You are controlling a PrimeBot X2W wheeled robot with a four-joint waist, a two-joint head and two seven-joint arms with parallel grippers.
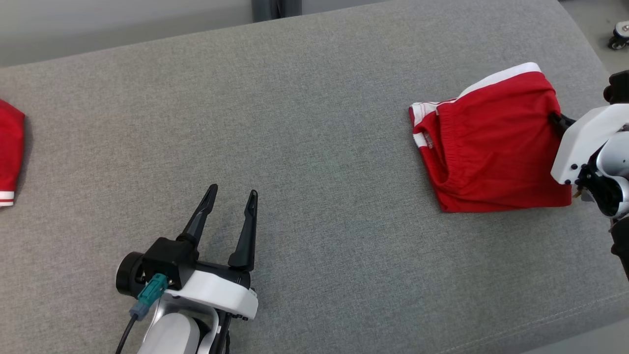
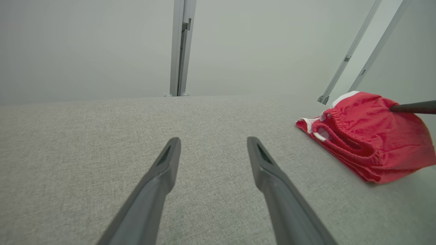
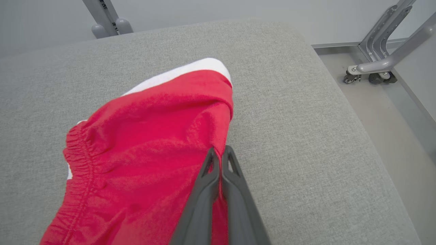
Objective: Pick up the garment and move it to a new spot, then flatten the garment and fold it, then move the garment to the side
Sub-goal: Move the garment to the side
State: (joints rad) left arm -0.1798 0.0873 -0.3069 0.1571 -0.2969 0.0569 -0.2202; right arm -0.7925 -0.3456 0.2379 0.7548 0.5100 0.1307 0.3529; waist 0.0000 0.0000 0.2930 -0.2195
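Right gripper (image 3: 219,153) has its two fingers pinched tight together on the edge of the garment (image 1: 491,147), a pair of red shorts with white trim. The cloth tents up where it's grabbed. Seen from up top, most of those fingers are tucked behind the white wrist housing, so you only catch a dark stub. Left gripper (image 1: 232,192) is spread wide with nothing in it, over bare grey cushion (image 1: 314,98), well apart from the shorts. The garment sits folded near the cushion's right end. So that's two grippers and one garment, plus a second red cloth (image 1: 10,147) at the far left. It's cut off by the frame, so I can't tell what it is. A metal frame on casters (image 3: 374,78) stands on the floor past the corner.
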